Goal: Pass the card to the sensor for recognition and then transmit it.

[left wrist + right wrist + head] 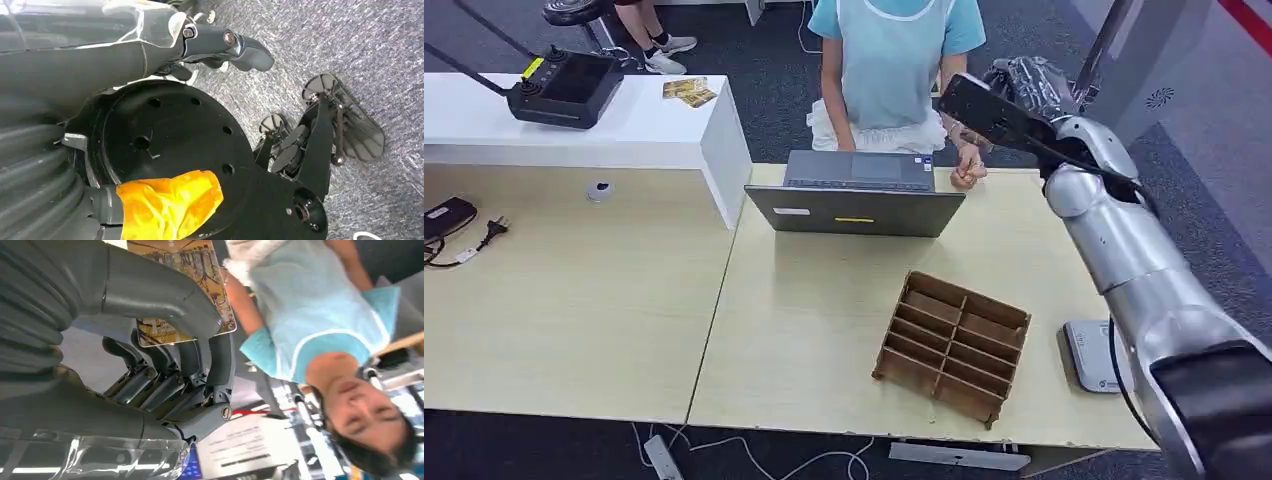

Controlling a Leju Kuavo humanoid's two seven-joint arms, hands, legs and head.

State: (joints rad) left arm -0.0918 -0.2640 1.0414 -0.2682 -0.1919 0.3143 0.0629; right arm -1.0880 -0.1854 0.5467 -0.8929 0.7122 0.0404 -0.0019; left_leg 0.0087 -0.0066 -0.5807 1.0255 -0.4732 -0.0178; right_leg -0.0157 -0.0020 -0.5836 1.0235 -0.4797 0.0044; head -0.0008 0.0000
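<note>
My right hand (170, 340) pinches a yellow patterned card (197, 262) between its thick grey thumb and its darker fingers. In the head view the right arm is raised at the far right of the table, with the hand (1024, 85) up near a seated person in a light-blue shirt (894, 60). The flat white-and-grey sensor (1094, 355) lies by the table's right edge, beneath my forearm. My left hand (225, 47) hangs over the carpet, its thumb stretched out and nothing in it.
A grey laptop (856, 195) stands open between me and the person, whose hand (967, 172) rests beside it. A brown slotted wooden organiser (954, 345) sits near the table's (804, 330) front edge. At the back left, a white raised counter (624, 135) carries a black controller (564, 88).
</note>
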